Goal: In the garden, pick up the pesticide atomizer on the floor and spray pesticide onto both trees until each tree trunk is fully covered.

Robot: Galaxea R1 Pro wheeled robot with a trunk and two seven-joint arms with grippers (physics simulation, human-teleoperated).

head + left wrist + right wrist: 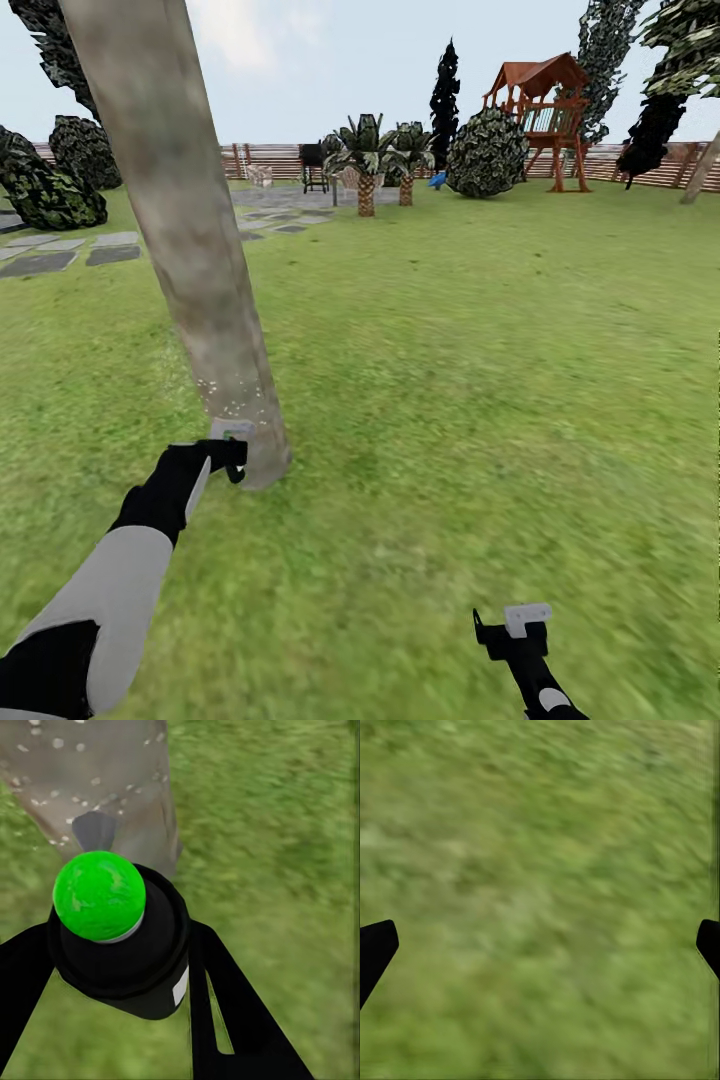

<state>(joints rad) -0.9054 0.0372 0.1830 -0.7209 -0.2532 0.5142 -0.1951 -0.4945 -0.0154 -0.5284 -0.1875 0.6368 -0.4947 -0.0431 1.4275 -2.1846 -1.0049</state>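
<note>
Atomizer [120,937] just before trunk [190,230]

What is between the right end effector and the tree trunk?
Only bare lawn separates the right end effector from the tree trunk, seen in the head view.

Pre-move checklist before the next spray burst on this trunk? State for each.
1. Atomizer gripped: ok, left gripper fingers sit on both sides of the bottle.
2. Nozzle aimed at tree trunk: ok, the trunk base lies straight ahead in the left wrist view.
3. Spray landing: ok, white specks dot the lower trunk.
4. Whole trunk covered: not ok, specks appear only near the base; the upper trunk looks bare.
5. Right gripper free: ok, open over lawn, holding nothing.
6. Second tree sprayed: cannot tell.
</note>
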